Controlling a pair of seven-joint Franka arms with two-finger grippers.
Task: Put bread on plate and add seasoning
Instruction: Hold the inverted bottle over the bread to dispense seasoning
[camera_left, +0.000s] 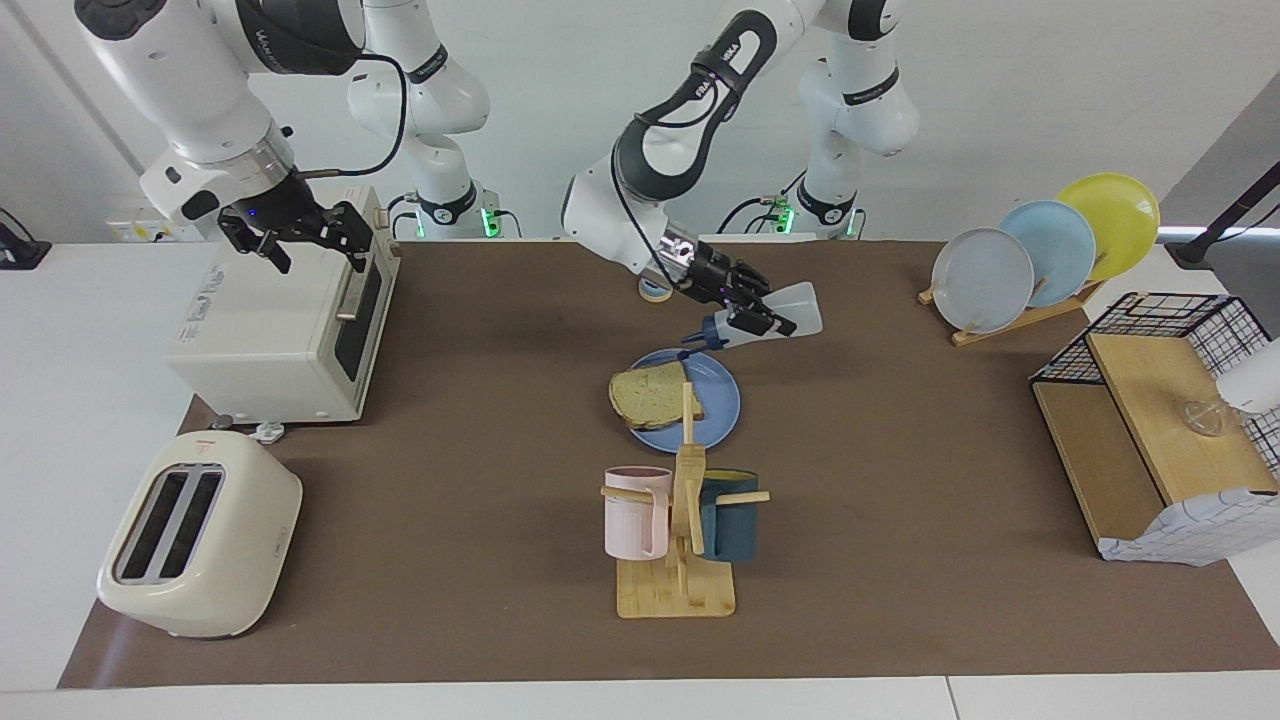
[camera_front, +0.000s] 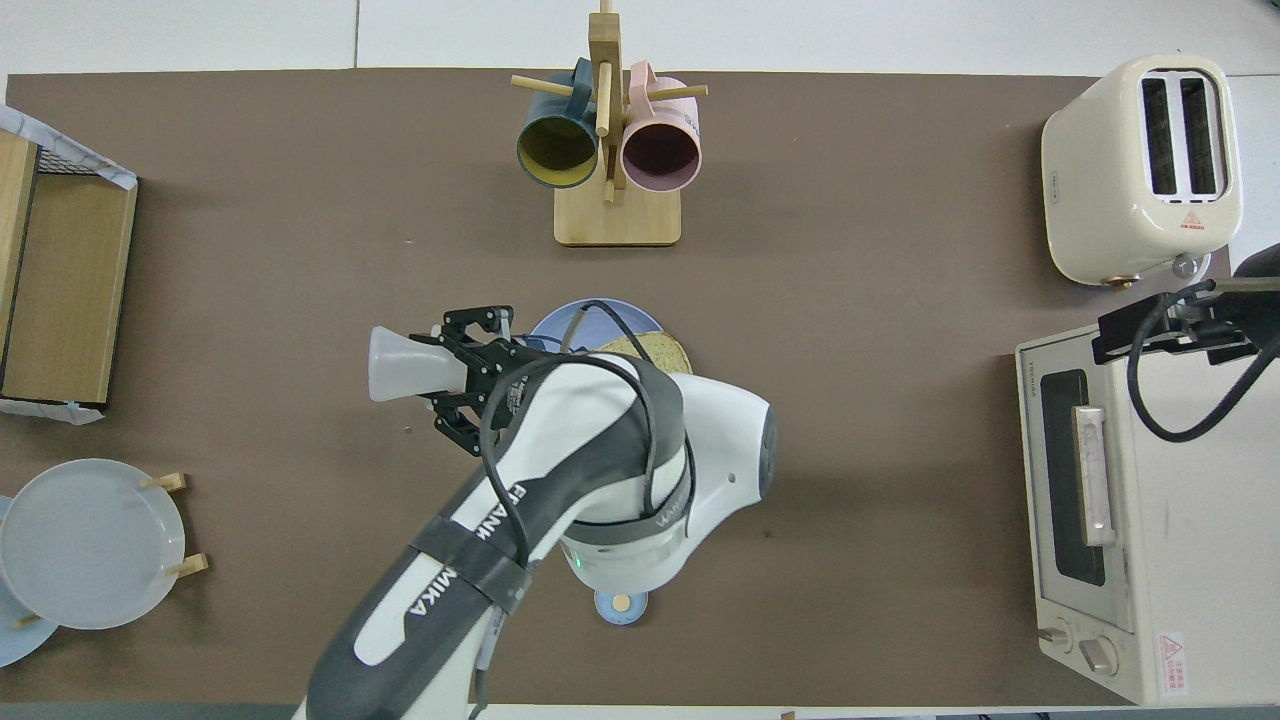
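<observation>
The bread (camera_left: 648, 393) (camera_front: 663, 349) lies on the round blue plate (camera_left: 720, 402) (camera_front: 566, 325) in the middle of the table. My left gripper (camera_left: 752, 321) (camera_front: 468, 370) is shut on the seasoning (camera_left: 793, 308) (camera_front: 398, 363), a translucent white bottle with a dark cap (camera_left: 703, 338). The bottle is tipped almost flat, its cap pointing down over the plate's rim nearest the robots. My right gripper (camera_left: 303, 243) (camera_front: 1165, 328) waits open above the toaster oven (camera_left: 275, 330), holding nothing. In the overhead view the left arm covers part of the bread and plate.
A wooden mug rack (camera_left: 678, 560) with a pink and a dark mug stands just past the plate. A cream toaster (camera_left: 198, 535) sits beside the oven. Upright plates in a rack (camera_left: 1040, 250) and a wire shelf (camera_left: 1160, 430) stand at the left arm's end. A small bell (camera_front: 620, 606) sits near the robots.
</observation>
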